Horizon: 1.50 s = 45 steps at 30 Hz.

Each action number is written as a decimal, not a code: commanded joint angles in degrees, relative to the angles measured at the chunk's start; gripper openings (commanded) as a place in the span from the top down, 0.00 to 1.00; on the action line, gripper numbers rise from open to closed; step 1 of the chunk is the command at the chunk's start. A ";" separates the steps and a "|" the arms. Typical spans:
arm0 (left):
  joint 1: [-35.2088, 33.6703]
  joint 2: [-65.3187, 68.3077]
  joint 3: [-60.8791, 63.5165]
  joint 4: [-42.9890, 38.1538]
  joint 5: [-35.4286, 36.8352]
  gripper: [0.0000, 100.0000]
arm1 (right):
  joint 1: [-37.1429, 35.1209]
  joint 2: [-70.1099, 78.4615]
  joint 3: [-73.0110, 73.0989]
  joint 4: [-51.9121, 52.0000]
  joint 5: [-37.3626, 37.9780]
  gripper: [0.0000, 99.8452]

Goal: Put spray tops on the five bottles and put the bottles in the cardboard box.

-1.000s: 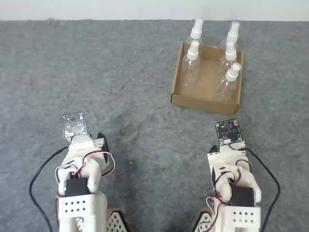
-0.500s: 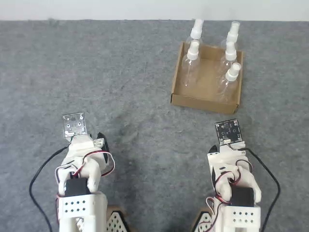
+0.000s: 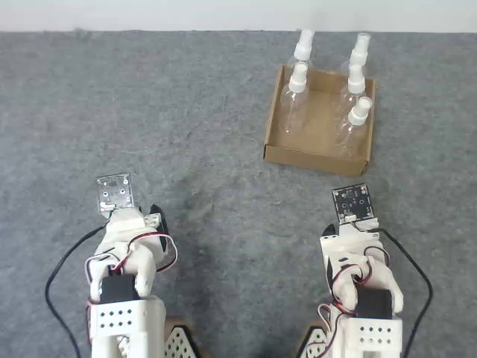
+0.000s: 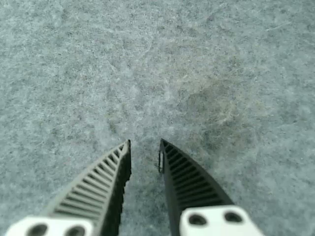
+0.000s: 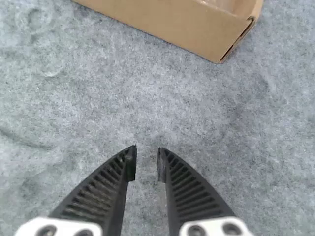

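**Five capped bottles stood in the box; both claws hung empty**

All five clear bottles (image 3: 293, 103) stood upright inside the cardboard box (image 3: 313, 159), which sat on the grey felt-like table cover (image 3: 149, 112) at the far right of the high view. Each bottle wore a white spray top (image 3: 299, 74). Two stood against the box's far wall, two more just in front of them, and the fifth stood nearest the arms on the right-hand side of the box.

The left arm (image 3: 123, 261) sat folded back at the near left edge of the table, well apart from the box. The left gripper (image 4: 145, 143) hung above bare felt, its ribbed black fingers (image 4: 110, 177) parted by a narrow gap with nothing between them.

The right arm (image 3: 358, 268) sat folded back at the near right, in line with the box but clear of it. The right gripper (image 5: 146, 150) was likewise released, its tips a narrow gap apart and holding nothing. Beyond its tips, the right wrist view showed the box's near wall and corner (image 5: 187, 24), not touching the claw.
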 commanded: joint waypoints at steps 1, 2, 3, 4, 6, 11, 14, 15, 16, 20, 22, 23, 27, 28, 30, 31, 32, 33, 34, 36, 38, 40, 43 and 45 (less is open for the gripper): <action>-0.09 -0.88 -0.57 0.18 0.44 0.92 | 0.48 0.31 1.32 -0.66 0.53 0.97; -0.09 -0.88 -0.57 0.18 0.44 0.92 | 0.48 0.31 1.32 -0.66 0.53 0.97; -0.09 -0.88 -0.57 0.18 0.44 0.92 | 0.48 0.31 1.32 -0.66 0.53 0.97; -0.09 -0.88 -0.57 0.18 0.44 0.92 | 0.48 0.31 1.32 -0.66 0.53 0.97; -0.09 -0.88 -0.57 0.18 0.44 0.92 | 0.48 0.31 1.32 -0.66 0.53 0.97; -0.09 -0.88 -0.57 0.18 0.44 0.92 | 0.48 0.31 1.32 -0.66 0.53 0.97; -0.09 -0.88 -0.57 0.26 0.53 0.92 | 0.48 0.31 1.32 -0.66 0.35 0.97; 0.09 -0.88 -0.57 0.18 0.53 0.92 | 0.57 0.22 1.32 -0.40 0.35 0.97; 0.00 -0.88 -0.57 0.18 0.62 0.92 | 0.57 0.31 1.32 0.48 0.44 0.97; 0.00 -0.88 -0.57 0.18 0.53 0.92 | 0.48 0.31 1.32 9.89 0.44 0.97; 0.00 -0.88 -0.57 0.18 0.53 0.92 | 0.40 -0.66 1.32 10.95 0.44 0.97; 0.00 -0.88 -0.57 0.18 0.53 0.92 | 0.40 -0.84 1.32 10.77 0.44 0.97; 0.00 -0.88 -0.57 0.18 0.62 0.92 | 0.40 -1.10 1.32 11.38 0.35 0.97; 0.00 -0.88 -0.57 0.18 0.62 0.92 | 0.40 -1.10 1.32 11.38 0.35 0.97; 0.00 -0.88 -0.57 0.18 0.62 0.92 | 0.40 -1.10 1.32 11.38 0.35 0.97; 0.00 -0.88 -0.57 0.18 0.62 0.92 | 0.40 -1.10 1.32 11.38 0.35 0.97; 0.00 -0.88 -0.57 0.18 0.62 0.92 | 0.40 -1.10 1.32 11.38 0.35 0.97; 0.00 -0.88 -0.57 0.18 0.62 0.92 | 0.40 -1.10 1.32 11.38 0.35 0.97; 0.00 -0.88 -0.57 0.18 0.62 0.92 | 0.40 -1.10 1.32 11.38 0.35 0.97; 0.00 -0.88 -0.57 0.18 0.62 0.92 | 0.40 -1.10 1.32 11.38 0.35 0.97; 0.00 -0.88 -0.57 0.18 0.62 0.92 | 0.40 -1.10 1.32 11.38 0.35 0.97; 0.00 -0.88 -0.57 0.18 0.62 0.92 | 0.40 -1.10 1.32 11.38 0.35 0.97; 0.00 -0.88 -0.57 0.18 0.62 0.92 | 0.40 -1.10 1.32 11.38 0.35 0.97; 0.00 -0.88 -0.57 0.18 0.62 0.92 | 0.40 -1.10 1.32 11.38 0.35 0.97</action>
